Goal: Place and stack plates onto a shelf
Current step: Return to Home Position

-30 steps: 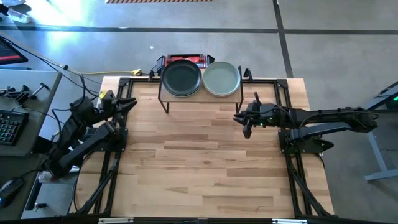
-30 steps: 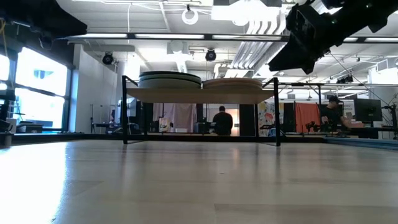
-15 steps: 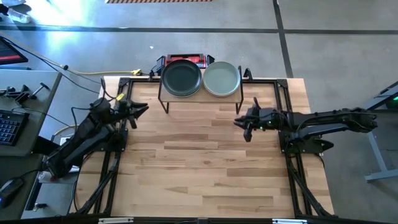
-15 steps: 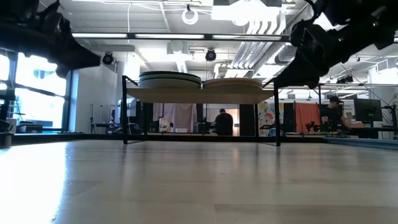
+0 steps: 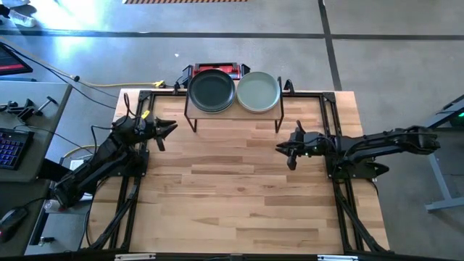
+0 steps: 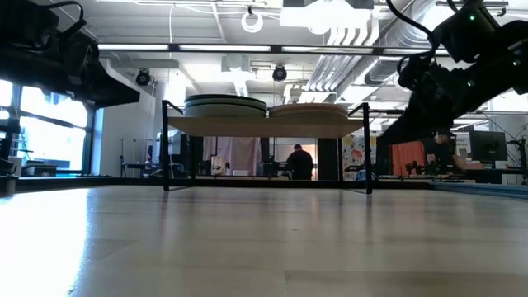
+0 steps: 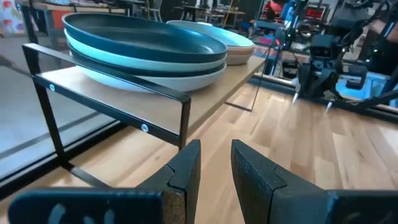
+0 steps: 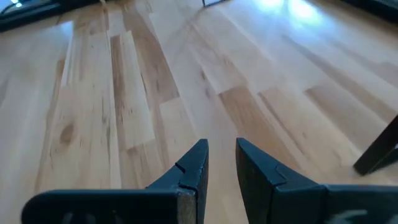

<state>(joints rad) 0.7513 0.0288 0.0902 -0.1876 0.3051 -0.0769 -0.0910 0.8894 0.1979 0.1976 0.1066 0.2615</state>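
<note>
The shelf stands at the middle of the table's far edge on thin black legs. Two stacks of plates rest on it: one topped by a black plate, one topped by a sage green plate. In the left wrist view the black-topped stack is close ahead. My left gripper hovers left of the shelf, pointing at it, fingers a narrow gap apart with nothing between. My right gripper hovers near the shelf's right legs, above bare tabletop, fingers also narrowly apart with nothing between them.
Bare wooden tabletop spreads from the shelf to the near edge. Black frame rails run along both sides. A red object lies behind the shelf. In the low view a person sits far behind the table.
Both arms have come down toward the table. My left gripper has swung from the table's left edge rightward toward the shelf's left legs. My right gripper has sunk and drifted slightly toward the near edge. The plates and shelf have stayed still.
</note>
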